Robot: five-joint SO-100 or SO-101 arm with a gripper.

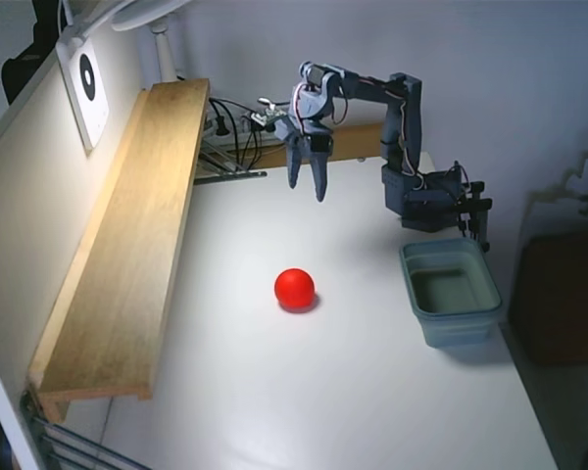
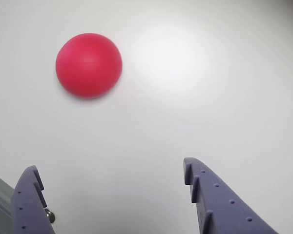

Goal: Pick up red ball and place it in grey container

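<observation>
Red ball (image 1: 294,288) sat free on the white worktop (image 1: 353,392); tool (image 1: 308,192) hung above it, empty.

Largest first: worktop carried a long wooden shelf board (image 1: 127,255) along its left edge in the fixed view. Arm (image 1: 402,127) stood at the far right, reaching left with the tool pointing down, fingers spread apart and gripping nothing. Grey container (image 1: 451,292) stood just in front of the arm base, near the right edge, well apart from the ball. Ball lay near the worktop's middle; in the wrist view it (image 2: 89,65) showed upper left, clear of both fingertips (image 2: 198,173).
</observation>
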